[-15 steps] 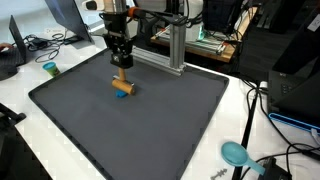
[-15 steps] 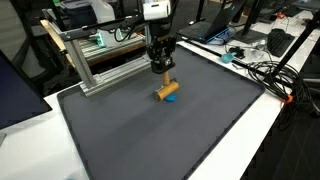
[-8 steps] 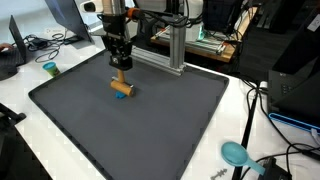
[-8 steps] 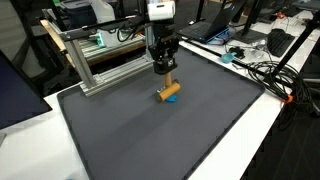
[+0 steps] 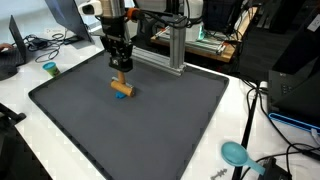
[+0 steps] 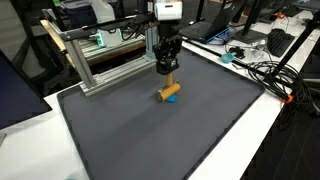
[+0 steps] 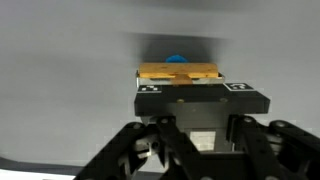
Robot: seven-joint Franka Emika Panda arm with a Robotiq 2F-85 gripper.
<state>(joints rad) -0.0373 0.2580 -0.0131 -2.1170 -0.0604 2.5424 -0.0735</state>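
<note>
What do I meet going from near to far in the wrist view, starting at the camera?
gripper → wooden block at its fingertips → blue piece peeking out behind the block

1. The gripper (image 6: pixel 169 72) drifted slightly sideways above the mat (image 6: pixel 150 130), toward the edge where the cables lie, as seen in an exterior view.
2. Its white wrist housing (image 6: pixel 167 10) ended up further to the right in that picture than it had been a second before; most of the shift had come in the first half of that second.
3. The wooden block (image 6: pixel 170 91) under the gripper shifted the same way by a small amount.
4. In an exterior view from the opposite side, the block (image 5: pixel 121 89) sat very slightly lower in the picture than before.
</note>
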